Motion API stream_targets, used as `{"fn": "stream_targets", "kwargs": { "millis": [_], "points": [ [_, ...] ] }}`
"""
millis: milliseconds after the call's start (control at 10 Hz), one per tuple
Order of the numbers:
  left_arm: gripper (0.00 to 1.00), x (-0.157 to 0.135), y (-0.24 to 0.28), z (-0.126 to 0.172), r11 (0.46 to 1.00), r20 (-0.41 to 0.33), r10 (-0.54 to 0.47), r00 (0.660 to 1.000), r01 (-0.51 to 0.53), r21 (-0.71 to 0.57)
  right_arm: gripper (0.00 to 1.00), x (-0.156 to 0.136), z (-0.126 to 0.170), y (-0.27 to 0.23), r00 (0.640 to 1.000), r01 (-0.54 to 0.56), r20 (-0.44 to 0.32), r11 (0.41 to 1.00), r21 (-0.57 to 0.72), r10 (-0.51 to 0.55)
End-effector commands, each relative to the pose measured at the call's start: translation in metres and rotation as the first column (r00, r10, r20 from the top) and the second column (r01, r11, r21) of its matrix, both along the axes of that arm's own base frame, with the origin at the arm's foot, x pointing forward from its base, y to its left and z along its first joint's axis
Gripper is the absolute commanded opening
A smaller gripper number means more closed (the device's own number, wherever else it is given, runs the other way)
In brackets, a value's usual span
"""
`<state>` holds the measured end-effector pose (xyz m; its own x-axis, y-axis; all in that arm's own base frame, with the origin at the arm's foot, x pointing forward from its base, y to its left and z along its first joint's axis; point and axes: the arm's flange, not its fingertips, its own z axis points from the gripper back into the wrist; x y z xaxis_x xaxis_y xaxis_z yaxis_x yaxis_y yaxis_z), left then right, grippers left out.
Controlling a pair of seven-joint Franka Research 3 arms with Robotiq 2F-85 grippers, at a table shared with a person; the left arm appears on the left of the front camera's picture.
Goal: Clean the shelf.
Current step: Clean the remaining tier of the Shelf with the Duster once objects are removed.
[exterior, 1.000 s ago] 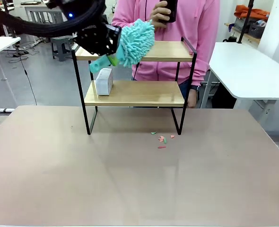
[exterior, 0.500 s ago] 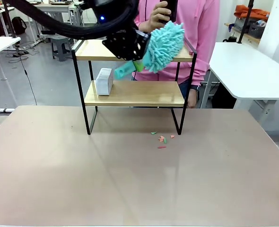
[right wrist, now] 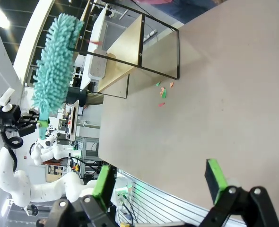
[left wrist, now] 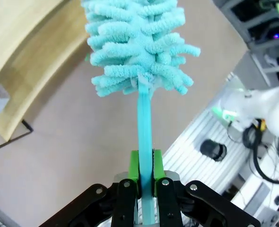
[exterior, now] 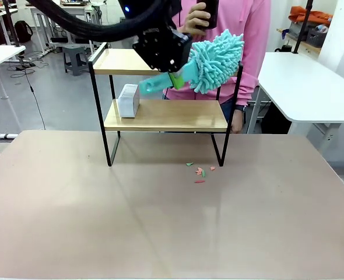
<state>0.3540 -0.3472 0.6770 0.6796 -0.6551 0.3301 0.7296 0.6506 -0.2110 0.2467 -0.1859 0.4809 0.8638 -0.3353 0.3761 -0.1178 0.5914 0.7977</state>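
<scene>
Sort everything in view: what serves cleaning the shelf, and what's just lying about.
Job: two-tier wooden shelf with black metal frame; fluffy turquoise duster, clamped in the left hand.
Lying about: small white box on the lower board; red and green scraps on the tan table.

The duster (exterior: 216,58) covers the top right of the shelf (exterior: 160,115). Scraps (exterior: 200,172) on the desk (exterior: 160,233) are too small to identify.

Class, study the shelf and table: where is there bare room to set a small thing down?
The lower board is bare from the white box at its left end to the right rail. The table is bare except paper scraps near the right front leg of the shelf. Crowded: the top board's right end, where the left pincer holds the duster.
</scene>
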Motion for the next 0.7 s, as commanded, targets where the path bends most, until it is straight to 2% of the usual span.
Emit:
{"fn": "stream_targets", "kwargs": {
  "millis": [0, 100, 200, 600],
  "points": [
    [0.12, -0.015, 0.04, 0.015, 0.995, -0.038, -0.102, 0.994, 0.102, -0.007, 1.0, 0.003, 0.0, 0.002, 0.999, -0.006, 0.036, 1.0, 0.012, 0.005],
    [0.12, -0.023, 0.059, 0.023, 0.989, -0.051, -0.145, 0.988, 0.144, -0.012, 1.0, 0.003, 0.0, 0.002, 0.999, -0.006, 0.036, 1.0, 0.012, 0.005],
    [0.12, -0.029, 0.079, 0.032, 0.991, -0.017, -0.128, 0.992, 0.127, -0.033, 1.0, 0.003, 0.0, 0.002, 0.999, -0.006, 0.036, 1.0, 0.012, 0.005],
    [0.12, -0.044, 0.157, 0.049, 0.988, 0.029, -0.058, 0.998, 0.062, -0.141, 1.0, 0.003, 0.0, 0.002, 0.999, -0.006, 0.036, 1.0, 0.012, 0.005]
  ]
}}
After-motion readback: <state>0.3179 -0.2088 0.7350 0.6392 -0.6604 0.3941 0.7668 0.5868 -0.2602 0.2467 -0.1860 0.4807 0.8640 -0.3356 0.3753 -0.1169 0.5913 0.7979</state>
